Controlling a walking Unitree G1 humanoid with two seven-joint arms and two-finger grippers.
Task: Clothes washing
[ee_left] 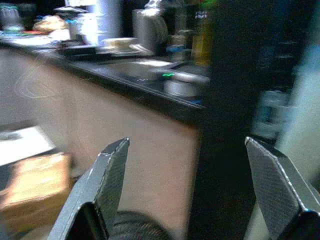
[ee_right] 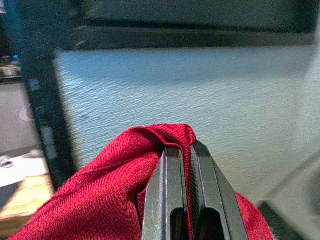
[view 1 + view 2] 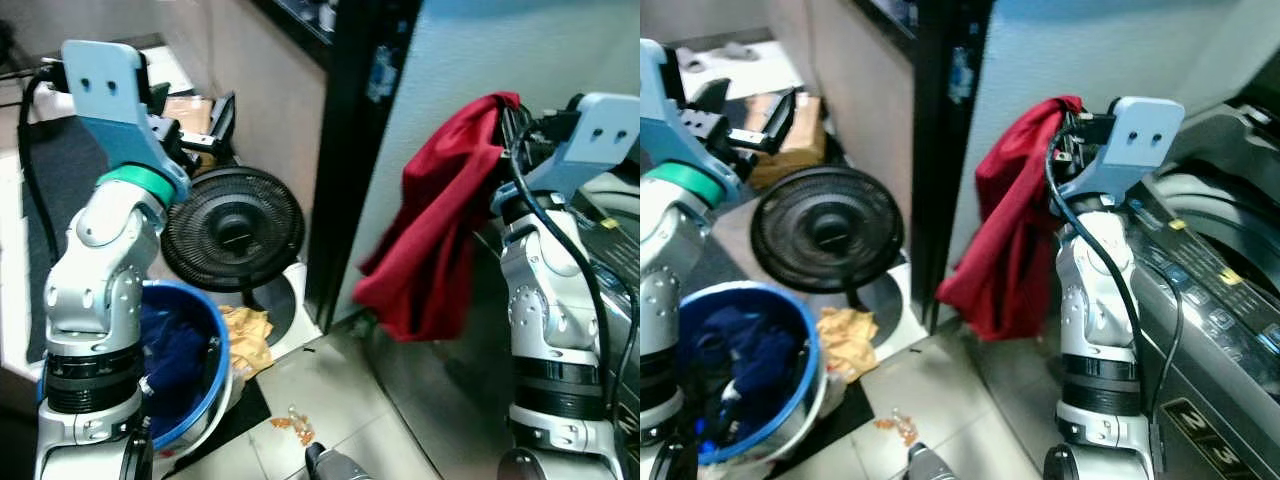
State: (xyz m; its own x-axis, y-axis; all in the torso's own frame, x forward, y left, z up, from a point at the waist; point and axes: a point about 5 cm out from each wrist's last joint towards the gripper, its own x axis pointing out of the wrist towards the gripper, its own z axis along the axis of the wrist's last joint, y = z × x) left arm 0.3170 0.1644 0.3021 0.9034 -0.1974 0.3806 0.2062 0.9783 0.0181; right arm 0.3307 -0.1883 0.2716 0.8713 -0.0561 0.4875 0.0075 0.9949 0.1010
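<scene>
Red garment up in the air, washer waiting just beside it!

The right gripper (image 2: pixel 189 150) pinches the red cloth (image 3: pixel 440 230) tight, hanging it high next to the washing machine (image 3: pixel 1210 270). The left gripper (image 1: pixel 195 175) spreads wide and empty above the blue basket (image 3: pixel 205 385). Best move, I'd say: carry it over the tub, keeping the trailing hem clear of the rim, before letting go.

**Hidden, cropped, blurred**

Right gripper (image 2: pixel 189 150): jaws pinched on red garment (image 3: pixel 440 230); cloth hides fingertips in head views. Garment's lower part cut off in wrist view. Washing machine (image 3: pixel 1215 260) runs off frame at right, drum mostly out of sight. Blue basket (image 3: pixel 205 370) half behind left arm, contents a dark blue heap, unclear. Tabletop (image 1: pixel 125 75) clutter smeared by blur, items unreadable. Orange scraps (image 3: pixel 292 424) on floor too small to identify.
</scene>
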